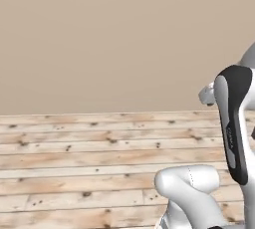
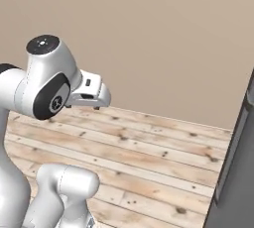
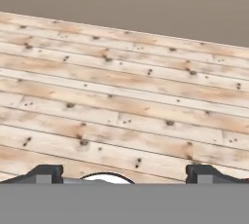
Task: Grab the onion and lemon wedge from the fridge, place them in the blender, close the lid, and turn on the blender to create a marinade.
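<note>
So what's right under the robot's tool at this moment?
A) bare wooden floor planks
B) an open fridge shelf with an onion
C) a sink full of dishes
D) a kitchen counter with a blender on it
A: in the hand view the open tool looks down on nothing but pale knotty wooden floor planks running up to a plain beige wall.

A bare indoor room is shown: a pale knotty plank floor [image 1: 89, 163] is laid up to a plain beige wall [image 1: 109, 39]. At the right, the edge of a grey metal cabinet [image 2: 238, 172] is seen, as in a kitchen.
</note>
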